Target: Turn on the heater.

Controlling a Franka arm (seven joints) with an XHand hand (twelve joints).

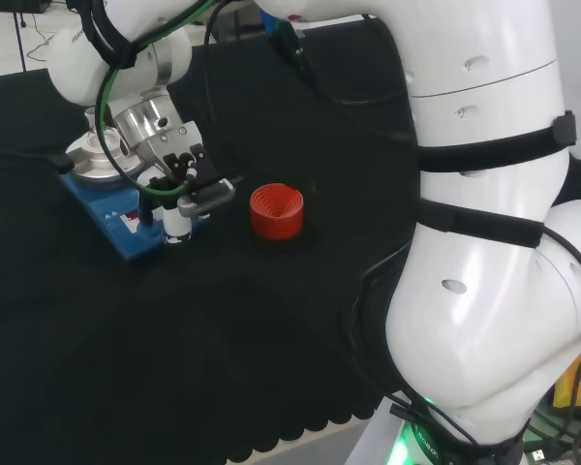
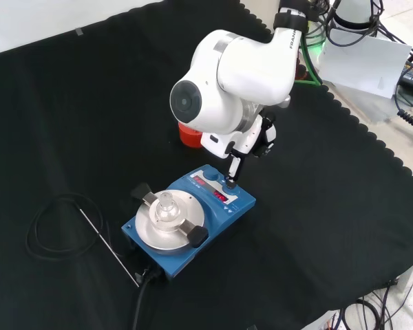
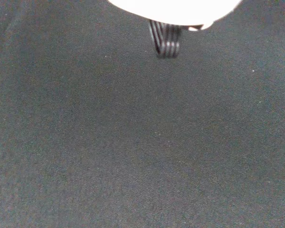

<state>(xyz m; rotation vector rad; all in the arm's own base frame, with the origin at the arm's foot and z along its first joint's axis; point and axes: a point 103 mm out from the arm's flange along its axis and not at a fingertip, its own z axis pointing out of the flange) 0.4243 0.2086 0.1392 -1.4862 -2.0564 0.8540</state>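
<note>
- Heater [image 2: 186, 223] sits near the front of the desk [image 2: 69, 124] in the front view, blue base, round metal plate towards us, control panel facing the arm, so the controls are within reach.
- Hand [image 2: 232, 168] comes down from above, one of its fingers [image 2: 230, 180] extended straight with its tip on the panel, seemingly pressing a control; how the rest are set I cannot tell.
- Behind it, a red ribbed stand [image 2: 189, 135] waits unused.

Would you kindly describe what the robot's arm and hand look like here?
The arm has glossy white rounded links, a round grey cap, and black straps on its large links. Green and black cables run to a silver wrist. The hand is black and white.
</note>
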